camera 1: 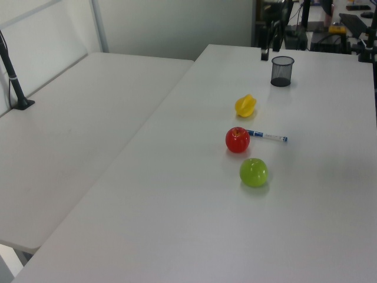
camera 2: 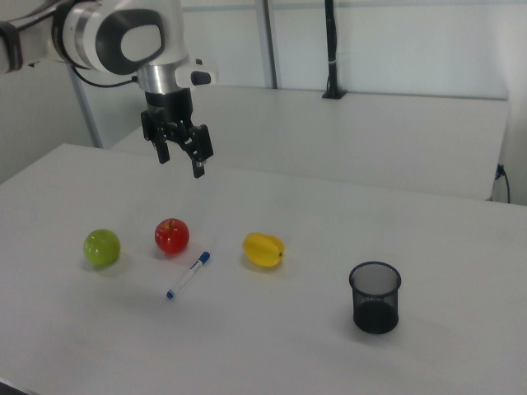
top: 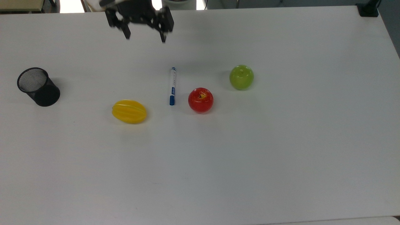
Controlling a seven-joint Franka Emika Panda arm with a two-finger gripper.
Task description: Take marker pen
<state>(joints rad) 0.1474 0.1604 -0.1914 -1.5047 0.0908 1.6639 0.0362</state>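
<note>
A broad white table (top: 281, 156) fills the scene, with a second pale table (camera 1: 76, 135) beside it in the left view and a black post (camera 2: 331, 49) standing at that one's far edge in the right view. The robot arm (camera 2: 107, 37), white with a dark joint cover, reaches in from the right view's upper left and bends down so its wrist points at the tabletop. On the table, going down in size, a black mesh cup (top: 38, 86) stands upright well apart at the top view's far left; a yellow ridged fruit (top: 129, 111) lies left of centre in the top view; a red apple (top: 200, 100) sits to its right, and a green apple (top: 241, 77) sits further right and a little farther up the top view. The gripper (top: 145, 35) hangs high above the table near the top view's upper edge, empty, its two dark fingers (camera 2: 198, 167) spread wide apart and pointing down. The marker pen (top: 172, 86) lies flat on the table between the yellow fruit and the red apple, close to the apple without touching it, its long axis running up and down the top view with the blue cap at the lower end. Nothing covers the pen or lies across it, and the gripper is well apart from it.
</note>
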